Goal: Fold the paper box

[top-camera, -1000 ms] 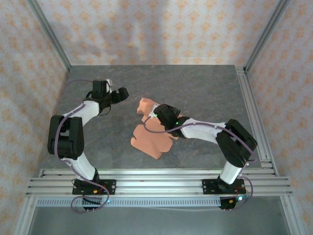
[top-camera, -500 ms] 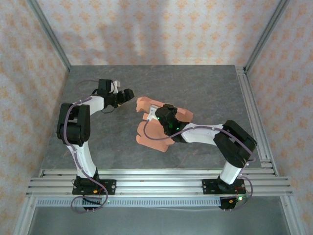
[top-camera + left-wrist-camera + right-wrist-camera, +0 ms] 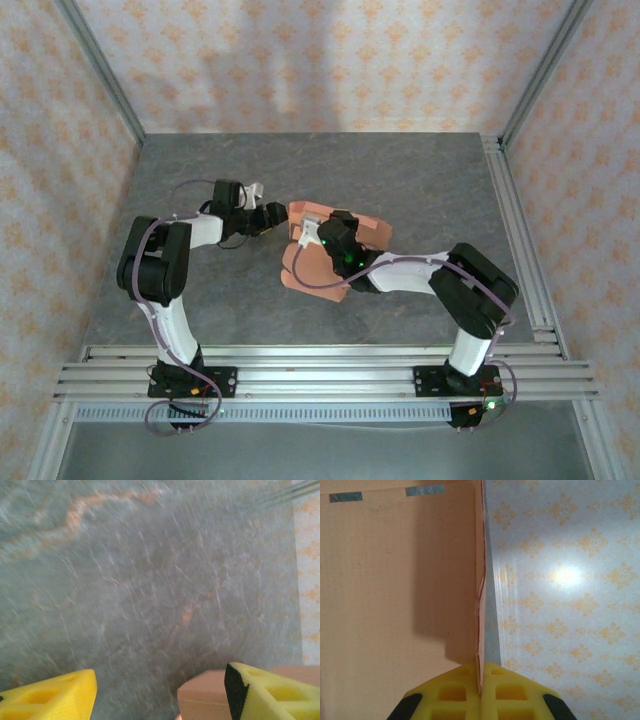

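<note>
The salmon paper box (image 3: 303, 277) is held partly raised in the middle of the grey table (image 3: 420, 180). My right gripper (image 3: 310, 240) is shut on one of its thin edges; in the right wrist view the yellow fingertips (image 3: 465, 690) pinch that edge, and a broad panel of the paper box (image 3: 395, 605) stands to their left. My left gripper (image 3: 277, 216) sits at the box's upper-left flap (image 3: 300, 211). In the left wrist view the gripper (image 3: 160, 690) is open, and the corner of the flap (image 3: 205, 700) lies between the fingers, close to the right fingertip (image 3: 270, 695).
Aluminium rails (image 3: 320, 365) run along the near edge where both arm bases are bolted. Another rail (image 3: 515, 230) borders the table's right side. Patterned walls (image 3: 330, 60) close in the back and both sides.
My left gripper has travelled right to the box's flap, its jaws narrowing. The right gripper has shifted slightly left and tilted the box more upright.
</note>
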Available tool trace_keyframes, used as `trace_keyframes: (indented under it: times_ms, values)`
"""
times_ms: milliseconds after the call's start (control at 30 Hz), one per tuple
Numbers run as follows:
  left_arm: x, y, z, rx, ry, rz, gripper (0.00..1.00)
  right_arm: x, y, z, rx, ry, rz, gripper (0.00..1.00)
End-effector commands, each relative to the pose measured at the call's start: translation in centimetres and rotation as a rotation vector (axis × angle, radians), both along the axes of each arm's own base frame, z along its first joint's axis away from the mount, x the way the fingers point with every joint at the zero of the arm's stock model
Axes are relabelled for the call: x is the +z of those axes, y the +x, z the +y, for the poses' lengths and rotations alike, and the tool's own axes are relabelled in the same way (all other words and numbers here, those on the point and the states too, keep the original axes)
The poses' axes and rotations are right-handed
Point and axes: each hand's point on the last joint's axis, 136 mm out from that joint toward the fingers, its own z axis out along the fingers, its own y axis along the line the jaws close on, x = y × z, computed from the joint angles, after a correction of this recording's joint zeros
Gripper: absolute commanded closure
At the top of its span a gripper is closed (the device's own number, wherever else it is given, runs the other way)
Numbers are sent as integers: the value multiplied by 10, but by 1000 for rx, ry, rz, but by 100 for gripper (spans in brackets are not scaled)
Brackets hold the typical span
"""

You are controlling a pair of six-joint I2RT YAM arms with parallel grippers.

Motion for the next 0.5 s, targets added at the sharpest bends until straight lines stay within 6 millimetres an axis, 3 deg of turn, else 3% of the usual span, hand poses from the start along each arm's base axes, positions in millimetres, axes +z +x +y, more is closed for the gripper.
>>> trace_keyframes:
  times_ms: [0, 467]
  values:
    - [30, 1, -12, -23, 9, -130, 29, 0, 2, 4, -6, 27, -6, 100]
    - [16, -7, -16, -54, 57, -159, 28, -11, 5, 9, 3, 9, 3, 100]
